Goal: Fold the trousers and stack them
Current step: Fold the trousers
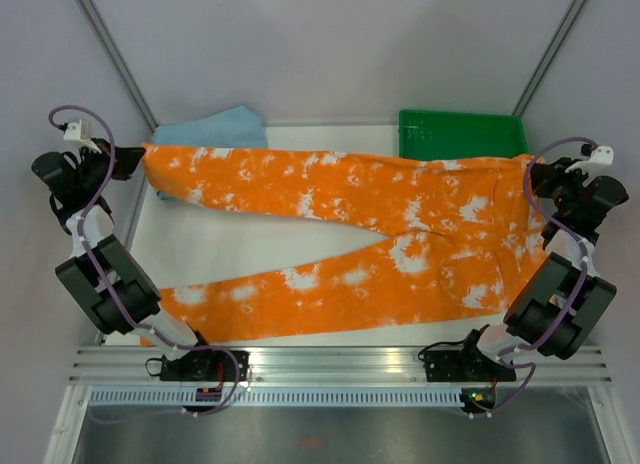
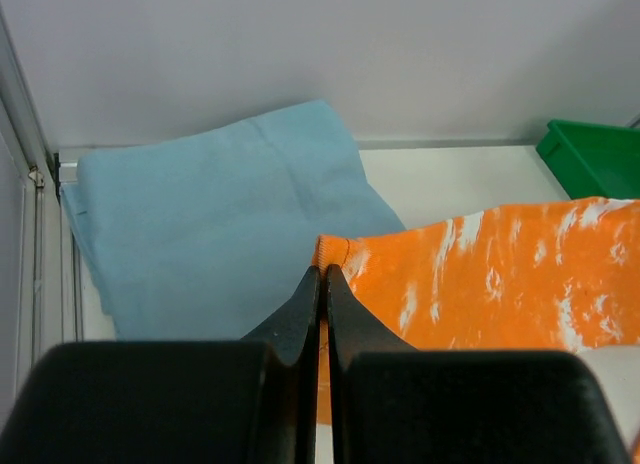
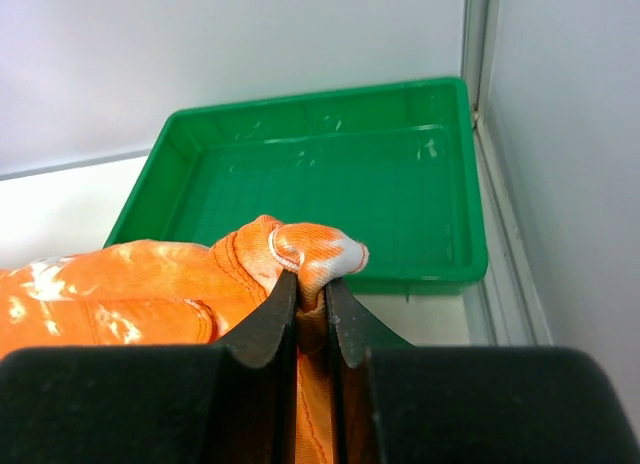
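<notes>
Top external: white tabletop (image 1: 250, 244) carrying orange-and-white tie-dye fabric trousers (image 1: 430, 254), spread flat, legs toward left edge. Far leg's hem pinched by left end effector (image 2: 322, 276) at far-left corner, waistband by right end effector (image 3: 311, 282) at far-right corner. Likely first fold; next, lay far leg onto near leg.

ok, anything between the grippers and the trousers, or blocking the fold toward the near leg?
Nothing visible. Left gripper is shut on the far hem of the trousers, right gripper on the waistband. Only bare table lies between the legs; blue cloth and green tray sit behind.
</notes>
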